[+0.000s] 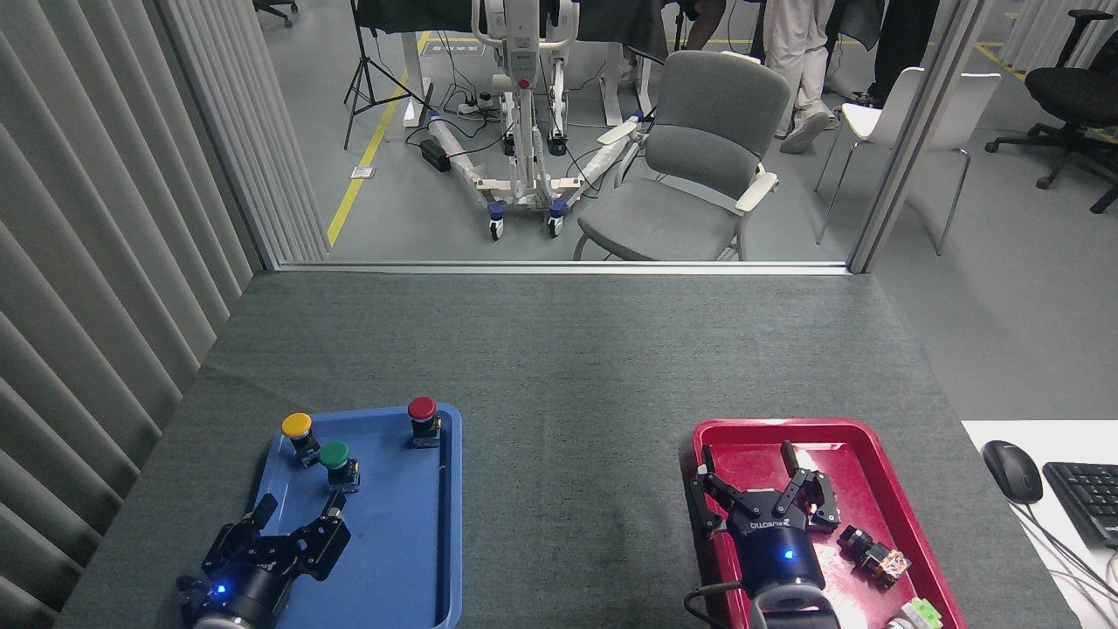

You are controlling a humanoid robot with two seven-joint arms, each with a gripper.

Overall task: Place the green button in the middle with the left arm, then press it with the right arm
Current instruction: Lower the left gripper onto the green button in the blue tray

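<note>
Dark-green and round, the cap of the green button [334, 454] sits on a short black base, upright in the blue tray [410, 559], in its far middle part. You will find a yellow button [297, 426] just beside it, up and to the left, and a red button [422, 409] apart from both, near the tray's far right corner. All three stand upright.

Your left gripper [297, 514] hangs over the near left part of the blue tray, just short of the green button and not touching it. Its jaws are spread open and hold nothing; a blue light glows on its body.

Grey felt covers the table [559, 349]. The middle [572, 507], the stretch of felt between the two trays, is bare.

Your right gripper [758, 476] hovers over the red tray [908, 524] at the right, white lettering and a blue light on its body. Its fingers are spread wide and grip nothing. In that tray, to the gripper's right, lies a small black and orange part [873, 555], and a light-green switch [919, 613] shows at the bottom edge.

Right of the table, a mouse [1011, 470] and a keyboard [1087, 498] rest on a white desk. Beyond the table's far edge stands a grey chair [699, 166].
</note>
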